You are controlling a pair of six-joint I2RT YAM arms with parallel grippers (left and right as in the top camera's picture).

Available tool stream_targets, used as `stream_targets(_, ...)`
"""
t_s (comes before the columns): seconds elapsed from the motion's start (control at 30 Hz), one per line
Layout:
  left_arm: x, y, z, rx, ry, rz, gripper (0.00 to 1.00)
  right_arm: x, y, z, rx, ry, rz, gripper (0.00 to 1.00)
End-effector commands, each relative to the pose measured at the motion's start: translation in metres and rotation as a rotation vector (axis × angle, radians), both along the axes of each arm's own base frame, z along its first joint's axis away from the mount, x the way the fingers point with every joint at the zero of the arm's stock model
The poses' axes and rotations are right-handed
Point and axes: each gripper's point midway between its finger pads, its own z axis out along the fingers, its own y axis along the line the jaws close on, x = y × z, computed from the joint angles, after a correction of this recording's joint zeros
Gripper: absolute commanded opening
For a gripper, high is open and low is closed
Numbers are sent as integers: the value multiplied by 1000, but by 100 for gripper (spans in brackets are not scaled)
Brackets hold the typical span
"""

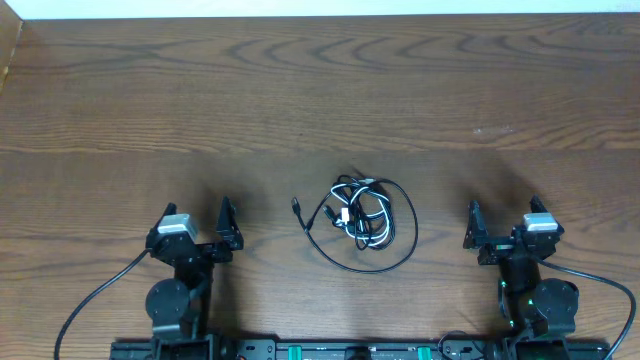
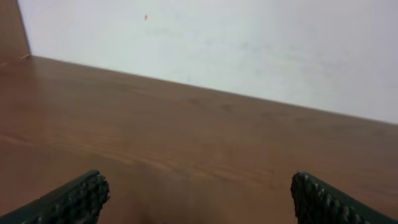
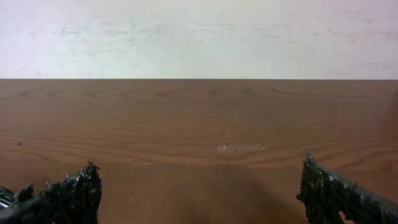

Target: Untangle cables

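Even, soft light, faint shadows on the worktop (image 1: 320, 90), left wrist view hazy and blurred, right wrist sharper.

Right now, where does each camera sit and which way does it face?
Overhead: above, facing down; brown wooden table, tangled black and white cables, left gripper, right gripper.
Left wrist: low, facing across table to white wall; own black finger pads.
Right wrist: same; own pads.
Wrist views share table and wall.

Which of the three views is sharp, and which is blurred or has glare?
Overhead: sharp, evenly lit, the cables crisp. Left wrist: soft and a little blurred, tilted, the fingers dark. Right wrist: sharper, grain of the table clear; no strong glare anywhere.
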Motion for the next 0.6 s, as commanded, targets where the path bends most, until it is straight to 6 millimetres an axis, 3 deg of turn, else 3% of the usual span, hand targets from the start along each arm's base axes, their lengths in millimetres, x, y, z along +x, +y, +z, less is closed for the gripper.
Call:
stream_targets(0.0,-3,-4,36,-26,-58,-20,94,0,-2,-1,9,1,-9,99)
stream_targets(0.27,8,-20,71,-93,3,-116,94,0,-2,-1,9,1,-9,99)
stream_targets(0.57,21,-49,102,-192,282,-273,94,0,-2,-1,9,1,-9,99)
